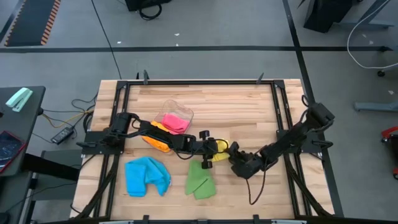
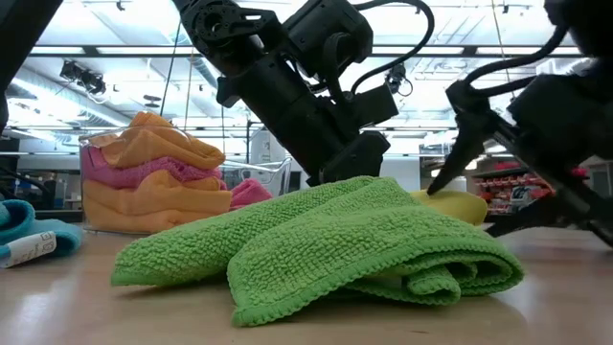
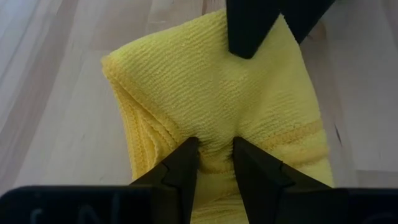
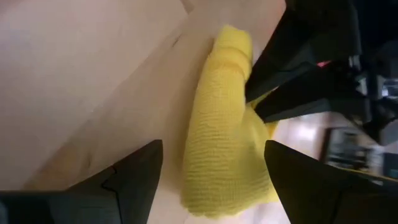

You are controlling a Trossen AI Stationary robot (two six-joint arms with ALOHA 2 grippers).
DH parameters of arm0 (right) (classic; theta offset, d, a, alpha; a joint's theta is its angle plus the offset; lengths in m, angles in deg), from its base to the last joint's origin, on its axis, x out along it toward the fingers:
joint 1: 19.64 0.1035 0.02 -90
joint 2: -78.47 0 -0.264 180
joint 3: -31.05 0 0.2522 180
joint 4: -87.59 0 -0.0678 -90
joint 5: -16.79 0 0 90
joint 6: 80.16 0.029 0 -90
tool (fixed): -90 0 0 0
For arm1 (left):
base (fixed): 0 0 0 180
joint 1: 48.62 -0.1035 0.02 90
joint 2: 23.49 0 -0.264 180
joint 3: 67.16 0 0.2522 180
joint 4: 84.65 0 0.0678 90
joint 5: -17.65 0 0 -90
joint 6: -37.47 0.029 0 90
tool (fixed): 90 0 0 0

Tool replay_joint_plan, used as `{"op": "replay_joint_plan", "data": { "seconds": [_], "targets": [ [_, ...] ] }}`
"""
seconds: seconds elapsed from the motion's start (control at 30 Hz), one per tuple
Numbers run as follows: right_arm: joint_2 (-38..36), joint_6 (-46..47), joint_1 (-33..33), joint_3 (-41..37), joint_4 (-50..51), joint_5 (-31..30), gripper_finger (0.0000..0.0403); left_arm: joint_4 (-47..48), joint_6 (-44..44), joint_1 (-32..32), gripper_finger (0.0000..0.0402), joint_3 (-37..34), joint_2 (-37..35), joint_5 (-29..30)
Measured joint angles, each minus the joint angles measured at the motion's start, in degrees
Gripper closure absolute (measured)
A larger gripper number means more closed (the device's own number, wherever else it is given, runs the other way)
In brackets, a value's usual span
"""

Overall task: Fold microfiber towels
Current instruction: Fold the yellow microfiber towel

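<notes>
Looking across the table (image 1: 249, 106) from its near edge, we see the blue towel (image 1: 147, 176) at the near left and the folded green towel (image 1: 199, 181) just right of it. Beyond the green one lies the folded yellow towel (image 3: 217, 106). Our left gripper (image 3: 216, 160) has its fingers drawn narrowly together, pinching a ridge of the yellow towel. Our right gripper (image 4: 214, 165) stands wide open at that towel's right side, its fingers straddling the fold without closing on it. Farther left, the clear tub (image 1: 185, 113) holds pink (image 1: 175, 121) and orange towels (image 2: 158, 144).
</notes>
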Motion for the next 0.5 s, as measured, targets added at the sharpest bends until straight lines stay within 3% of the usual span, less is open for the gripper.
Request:
{"op": "replay_joint_plan", "data": {
  "seconds": [0.2, 0.37, 0.5],
  "targets": [
    [1.1, -8.3, -2.0, -0.2, -3.0, -3.1, 0.0109, 0.1, 0.1, 0.0, 0.0293, 0.0, 0.0, 0.0],
    [0.7, -11.3, -4.7, -0.3, -3.5, -0.7, 0.0111, -0.1, 0.1, 0.0, 0.0296, -0.1, 0.0, 0.1],
    [0.5, -11.5, -6.8, -0.2, -4.1, 3.6, 0.0140, -0.4, 0.1, 0.0, 0.0295, -0.1, 0.1, 0.1]
  ]
}}
